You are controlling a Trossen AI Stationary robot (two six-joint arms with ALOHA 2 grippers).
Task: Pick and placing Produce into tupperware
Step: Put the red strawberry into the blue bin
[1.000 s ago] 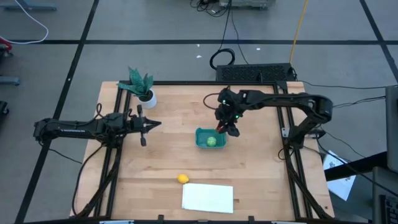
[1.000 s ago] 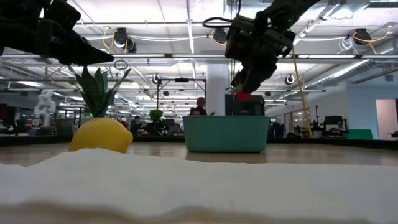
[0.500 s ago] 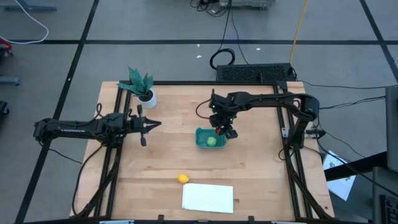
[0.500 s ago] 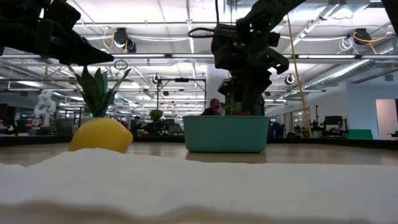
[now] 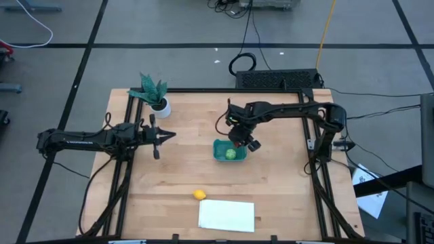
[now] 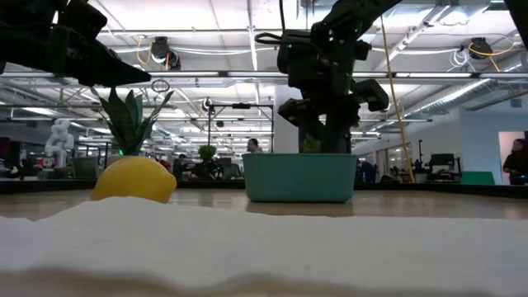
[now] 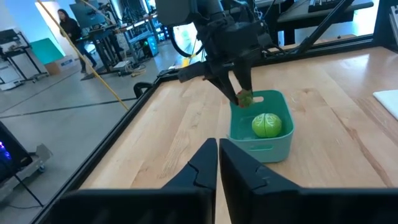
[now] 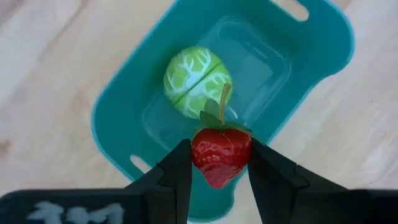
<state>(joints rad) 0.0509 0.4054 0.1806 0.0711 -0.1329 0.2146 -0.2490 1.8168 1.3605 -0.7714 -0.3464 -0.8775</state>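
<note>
The teal tub (image 5: 220, 148) stands mid-table, with the round green toy (image 5: 231, 154) lying on its floor (image 8: 249, 68). My right gripper (image 8: 221, 168) hovers over the tub's far-right part, shut on the small red strawberry (image 8: 221, 152). From the left wrist view it (image 7: 244, 93) hangs above the tub (image 7: 273, 146). The yellow lemon (image 5: 199, 194) rests on the table nearer the front edge. My left gripper (image 5: 167, 135) waits shut at mid-left, clear of everything. My right gripper pinches the strawberry by its two red sides (image 8: 198, 155) between the fingers (image 8: 177, 174), coming from above and pointing down. Its green cap and stem (image 8: 222, 102) stick out past the fingertips. The strawberry is lifted clear, above the tub's inside.
A potted plant (image 5: 154, 95) stands at the far-left corner. A white flat sheet (image 5: 226, 215) lies at the near edge, right of the lemon (image 6: 134, 180). Bare wood lies between the tub (image 6: 299, 177) and the sheet. People show in the room behind.
My right gripper has carried the strawberry down, closer to the tub's inside, and has turned about its wrist on the way. It has stayed shut on the fruit.
</note>
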